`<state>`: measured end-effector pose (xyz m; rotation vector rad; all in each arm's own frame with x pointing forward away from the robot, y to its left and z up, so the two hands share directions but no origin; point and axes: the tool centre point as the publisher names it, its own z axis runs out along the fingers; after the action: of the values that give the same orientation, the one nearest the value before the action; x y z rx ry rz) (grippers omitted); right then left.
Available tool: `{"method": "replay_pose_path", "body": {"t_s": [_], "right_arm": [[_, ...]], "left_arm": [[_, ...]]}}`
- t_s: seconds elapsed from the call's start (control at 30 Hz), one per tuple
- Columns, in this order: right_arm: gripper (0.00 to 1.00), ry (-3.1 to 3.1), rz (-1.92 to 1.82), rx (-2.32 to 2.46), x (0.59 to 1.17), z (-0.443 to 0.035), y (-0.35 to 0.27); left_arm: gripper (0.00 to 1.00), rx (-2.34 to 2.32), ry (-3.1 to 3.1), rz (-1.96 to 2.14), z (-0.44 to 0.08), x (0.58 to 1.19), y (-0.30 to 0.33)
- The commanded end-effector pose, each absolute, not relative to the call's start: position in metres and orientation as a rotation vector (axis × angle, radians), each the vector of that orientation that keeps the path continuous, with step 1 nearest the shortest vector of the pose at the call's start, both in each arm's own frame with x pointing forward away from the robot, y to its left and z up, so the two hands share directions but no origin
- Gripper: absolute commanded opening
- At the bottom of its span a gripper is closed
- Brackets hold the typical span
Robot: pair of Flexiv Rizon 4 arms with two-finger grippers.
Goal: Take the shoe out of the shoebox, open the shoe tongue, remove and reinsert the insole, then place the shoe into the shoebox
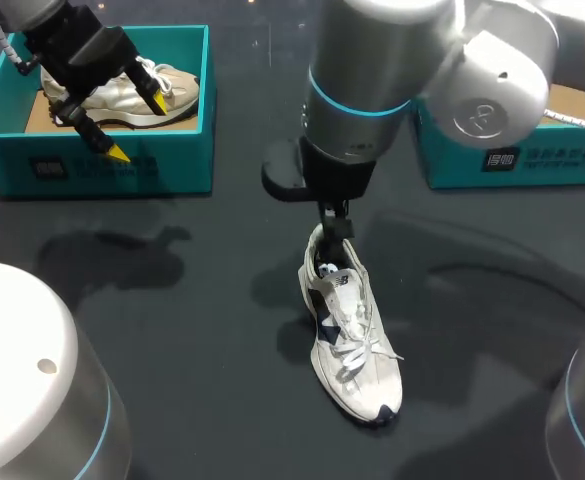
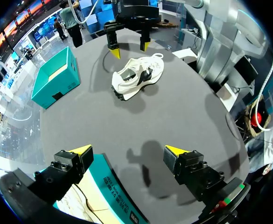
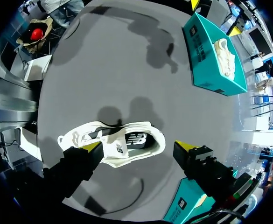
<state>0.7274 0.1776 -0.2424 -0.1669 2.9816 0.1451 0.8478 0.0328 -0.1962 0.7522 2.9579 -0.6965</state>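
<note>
A white sneaker (image 1: pixel 352 340) with dark side marks and loose laces lies on the dark table, toe toward the front edge. My right gripper (image 1: pixel 336 228) hangs just above its heel. In the right wrist view the right gripper (image 3: pixel 139 146) is open, and the sneaker (image 3: pixel 122 140) lies below and between its fingers, untouched. An open teal shoebox (image 1: pixel 517 150) stands at the back right. My left gripper (image 1: pixel 139 128) is open over the back-left teal box (image 1: pixel 112 160). From the left wrist view, the left gripper (image 2: pixel 129 150) holds nothing and the sneaker (image 2: pixel 138 77) lies far ahead.
The back-left box holds a beige shoe (image 1: pixel 137 90), also seen in the right wrist view as the beige shoe (image 3: pixel 225 56). My right arm's large elbow joints hang over the table's middle and right.
</note>
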Motion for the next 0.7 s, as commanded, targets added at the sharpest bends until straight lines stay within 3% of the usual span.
{"method": "replay_pose_path", "body": {"t_s": [0.03, 0.7], "right_arm": [[1.0, 2.988, 0.081, -0.199, 0.743, -0.254, 0.183], [1.0, 2.97, 0.058, -0.359, 0.784, -0.302, 0.17]], "left_arm": [[1.0, 0.753, 2.959, -0.692, -0.196, 0.847, 0.033], [1.0, 0.753, 2.959, -0.692, -0.196, 0.847, 0.033]]}}
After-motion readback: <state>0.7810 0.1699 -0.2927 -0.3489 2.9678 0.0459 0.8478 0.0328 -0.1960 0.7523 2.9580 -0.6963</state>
